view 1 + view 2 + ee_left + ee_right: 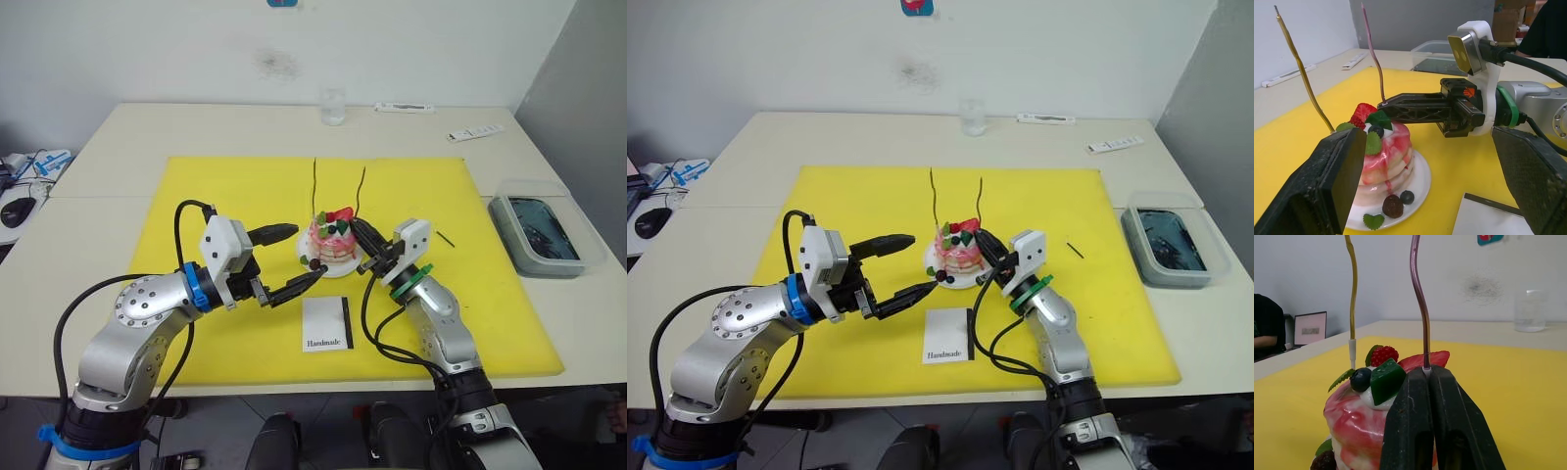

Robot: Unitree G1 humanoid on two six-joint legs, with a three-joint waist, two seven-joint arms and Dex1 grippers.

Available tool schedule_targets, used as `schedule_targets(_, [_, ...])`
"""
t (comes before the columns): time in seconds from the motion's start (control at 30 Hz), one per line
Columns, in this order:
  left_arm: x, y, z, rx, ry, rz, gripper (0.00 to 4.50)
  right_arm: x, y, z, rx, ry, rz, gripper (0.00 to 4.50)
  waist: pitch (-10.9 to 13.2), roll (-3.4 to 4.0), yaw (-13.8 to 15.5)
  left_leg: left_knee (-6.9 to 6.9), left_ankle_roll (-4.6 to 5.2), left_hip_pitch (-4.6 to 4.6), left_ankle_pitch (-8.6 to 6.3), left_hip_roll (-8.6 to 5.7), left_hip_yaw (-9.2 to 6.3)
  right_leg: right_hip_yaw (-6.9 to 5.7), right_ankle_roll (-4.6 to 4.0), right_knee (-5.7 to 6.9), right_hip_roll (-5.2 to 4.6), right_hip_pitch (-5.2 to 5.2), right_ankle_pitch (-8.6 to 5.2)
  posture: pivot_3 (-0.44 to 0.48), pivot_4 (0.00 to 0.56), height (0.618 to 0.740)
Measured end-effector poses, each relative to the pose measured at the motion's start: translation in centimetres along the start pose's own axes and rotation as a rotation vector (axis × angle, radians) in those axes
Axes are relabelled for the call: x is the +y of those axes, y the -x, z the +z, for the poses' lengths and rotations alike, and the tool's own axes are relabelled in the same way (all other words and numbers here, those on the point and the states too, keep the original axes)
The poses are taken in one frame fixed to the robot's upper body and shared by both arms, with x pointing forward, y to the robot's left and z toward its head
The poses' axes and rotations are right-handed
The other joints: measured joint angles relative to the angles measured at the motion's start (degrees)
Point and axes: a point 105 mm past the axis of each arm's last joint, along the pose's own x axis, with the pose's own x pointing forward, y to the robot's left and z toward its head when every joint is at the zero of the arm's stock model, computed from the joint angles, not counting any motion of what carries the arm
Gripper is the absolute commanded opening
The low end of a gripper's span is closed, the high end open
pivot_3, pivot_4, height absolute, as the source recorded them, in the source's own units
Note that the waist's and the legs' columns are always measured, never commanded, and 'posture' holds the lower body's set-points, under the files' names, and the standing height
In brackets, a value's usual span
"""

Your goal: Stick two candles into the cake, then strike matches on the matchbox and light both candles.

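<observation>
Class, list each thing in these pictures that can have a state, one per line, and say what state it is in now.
Thin wavy gold candle: upright in the cake, unlit.
Thin wavy purple candle: upright, unlit, pinched at its base.
Small round pink cake: on its white plate, whole.
Flat white "Handmade" matchbox: lying flat, untouched.
Short dark match: lying on the yellow mat.
Left gripper: jaws open.
Right gripper: jaws shut on the purple candle.

You have open yellow mat (pixel 225 191) behind and to the left of the cake (pixel 331 241), but 2 tall candles (pixel 314 186) stand up from its top and block any pass straight over it. The right gripper (pixel 364 235) crowds the cake's right side, its fingers pressed together at the base of the right candle. The left gripper (pixel 299 257), jaws spread, takes the left-front side, and the matchbox (pixel 326 324) lies on the mat just in front.
</observation>
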Motion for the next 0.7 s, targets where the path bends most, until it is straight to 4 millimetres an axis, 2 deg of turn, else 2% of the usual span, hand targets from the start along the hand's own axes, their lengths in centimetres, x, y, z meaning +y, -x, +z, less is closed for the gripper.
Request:
schedule_targets(0.03, [0.0,0.0,0.0,0.0,0.0,0.0,4.5,0.1,0.0,0.1,-0.002,-0.008,0.004,0.03,0.0,0.0,0.0,0.0,0.0,0.0,0.0,0.0,0.0,0.0,0.0,0.0,0.0,0.0,0.0,0.0,0.15,0.74])
schedule_targets(0.13, [0.0,0.0,0.0,-0.001,0.0,0.0,4.5,0.0,0.0,0.1,-0.001,-0.013,0.002,0.68,0.0,0.0,0.0,0.0,0.0,-0.01,0.0,0.0,0.0,0.0,0.0,-0.01,0.0,0.0,0.0,0.0,0.15,0.74])
schedule_targets(0.33, [-0.1,-0.1,-0.1,0.002,-0.005,-0.004,4.5,-0.2,0.1,0.4,0.002,-0.001,0.001,2.8,0.0,0.0,0.0,-0.02,0.0,-0.03,0.0,0.0,0.0,0.0,-0.01,-0.01,0.0,-0.02,-0.01,0.0,0.15,0.74])
schedule_targets(0.47, [-0.1,-0.2,-0.2,0.006,-0.009,-0.001,4.5,-0.1,0.0,1.3,-0.024,0.013,-0.001,2.8,0.0,0.01,0.0,-0.03,0.0,-0.03,0.0,0.0,0.0,0.0,-0.01,-0.01,0.0,-0.03,-0.01,0.0,0.15,0.74])
schedule_targets(0.6, [-0.1,-0.2,-0.2,0.003,-0.01,0.002,4.5,-0.2,0.0,3.1,-0.06,0.042,-0.012,2.8,0.0,0.01,0.0,-0.02,0.0,-0.05,0.0,0.0,-0.01,0.0,-0.01,-0.02,0.0,-0.03,-0.01,0.0,0.15,0.74])
schedule_targets(0.7, [-0.1,-0.2,-0.2,0.006,-0.005,0.002,4.5,-0.3,1.0,3.8,-0.047,0.054,-0.009,2.8,0.0,0.01,0.1,-0.03,0.0,-0.08,0.0,-0.01,-0.02,-0.02,-0.03,-0.04,-0.01,-0.03,-0.03,0.0,0.15,0.74])
